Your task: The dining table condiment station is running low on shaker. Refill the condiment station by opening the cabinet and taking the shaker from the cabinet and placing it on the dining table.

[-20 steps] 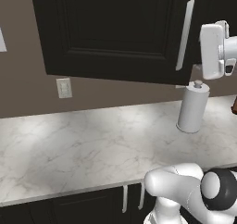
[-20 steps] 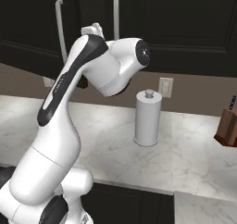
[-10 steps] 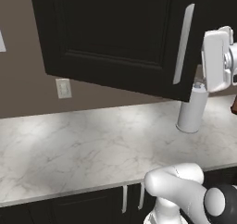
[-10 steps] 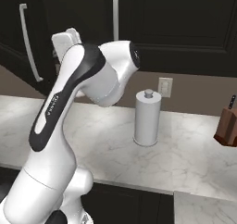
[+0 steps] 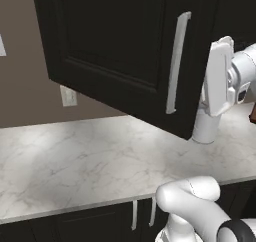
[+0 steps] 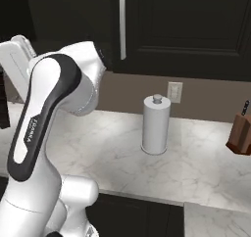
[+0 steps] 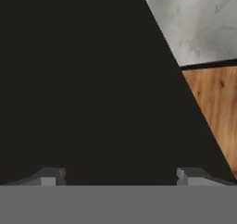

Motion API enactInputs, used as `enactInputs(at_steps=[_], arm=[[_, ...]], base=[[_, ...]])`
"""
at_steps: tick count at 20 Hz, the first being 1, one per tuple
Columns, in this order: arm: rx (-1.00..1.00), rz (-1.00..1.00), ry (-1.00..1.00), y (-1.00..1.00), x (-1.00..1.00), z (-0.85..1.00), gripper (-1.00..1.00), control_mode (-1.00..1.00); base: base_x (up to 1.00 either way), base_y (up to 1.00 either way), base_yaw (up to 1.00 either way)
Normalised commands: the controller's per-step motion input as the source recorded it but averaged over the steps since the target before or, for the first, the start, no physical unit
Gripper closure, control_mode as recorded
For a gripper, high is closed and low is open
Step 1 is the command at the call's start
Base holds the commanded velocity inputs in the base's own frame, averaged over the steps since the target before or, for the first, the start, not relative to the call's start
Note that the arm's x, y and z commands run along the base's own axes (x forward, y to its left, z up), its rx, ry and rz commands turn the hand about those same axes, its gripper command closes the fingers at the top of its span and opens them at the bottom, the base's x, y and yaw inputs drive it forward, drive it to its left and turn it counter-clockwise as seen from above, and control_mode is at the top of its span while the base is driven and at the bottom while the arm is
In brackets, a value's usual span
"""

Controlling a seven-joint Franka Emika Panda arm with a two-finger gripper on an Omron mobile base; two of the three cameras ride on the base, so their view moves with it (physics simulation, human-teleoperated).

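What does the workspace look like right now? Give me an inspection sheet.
Surface: marble counter, mostly bare.
Job's things: cabinet door swung partly open, silver handle on its free edge; no shaker visible.
Clutter: white paper towel roll upright on the counter; wooden knife block at the right.
Gripper: gripper open, holding nothing, facing a dark surface close up.
Cables: nothing seen.
Surroundings: brown wall with outlet; low cabinets under the counter; wood floor.
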Motion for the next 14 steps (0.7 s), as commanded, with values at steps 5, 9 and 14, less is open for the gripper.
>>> enactInputs(at_steps=[5, 9, 14], arm=[[-0.06, 0.27, -0.02, 1.0, -0.58, -0.05, -1.0, -1.0], [-0.07, 0.3, 0.0, 1.0, -0.28, -0.03, -1.0, -1.0], [-0.08, 0.29, 0.0, 1.0, -0.17, -0.06, -1.0, -1.0]], base=[[0.0, 0.0, 0.0], [0.0, 0.0, 0.0], [0.0, 0.0, 0.0]])
